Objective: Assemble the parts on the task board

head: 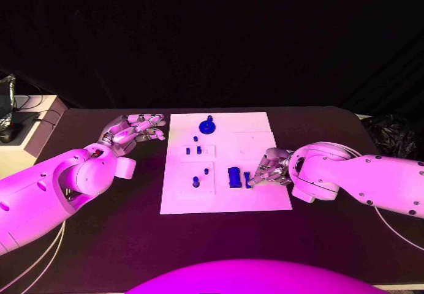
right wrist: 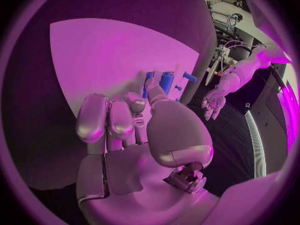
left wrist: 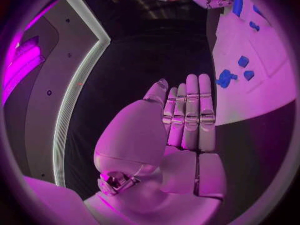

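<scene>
Right robot hand at the blue block, right of centre in the head view

The right robot hand [head: 269, 171] is set against the small blue piece [head: 247, 178] just beside the larger blue block [head: 234, 177] on the white board [head: 256, 199]; whether the piece is pinched or only touched cannot be told. The block lies immediately picture-left of the fingertips, its long axis running up and down the frame. The left robot hand [head: 134, 130] is held spread and empty over the tabletop [head: 132, 233] at the board's upper left, well apart. Counted on the board: one round knobbed part [head: 207, 126], one block, and about six small pieces.
</scene>
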